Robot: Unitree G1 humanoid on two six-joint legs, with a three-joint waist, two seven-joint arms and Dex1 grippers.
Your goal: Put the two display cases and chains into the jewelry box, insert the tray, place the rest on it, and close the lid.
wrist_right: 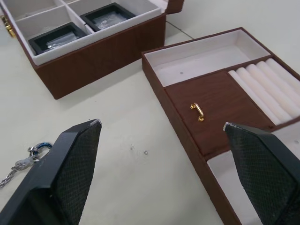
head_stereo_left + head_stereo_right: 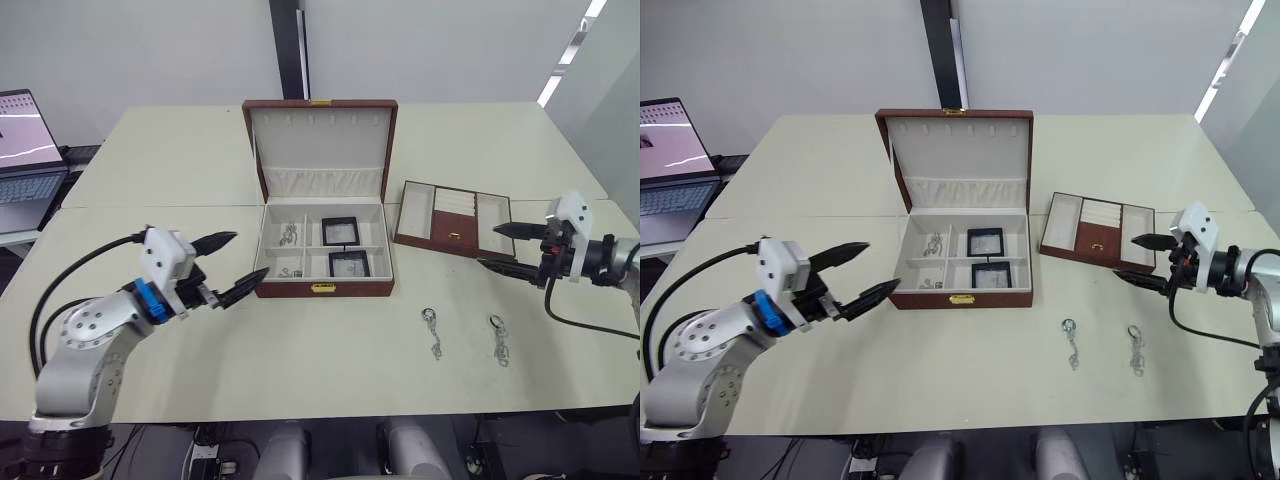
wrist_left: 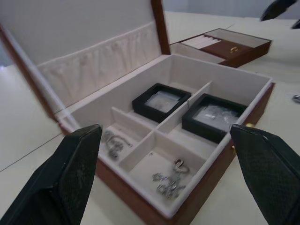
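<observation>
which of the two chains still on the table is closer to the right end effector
The chain lying farther to the robot's right, nearer the table's right edge. It sits almost below the open right end effector; the other loose chain lies closer to the jewelry box.

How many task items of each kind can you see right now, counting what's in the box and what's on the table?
Display cases: 2, rear and front, both in the jewelry box
Chains in the box: 2, and
Chains on the table: 2, and
Tray: 1
Jewelry box: 1
Total: 8
</observation>
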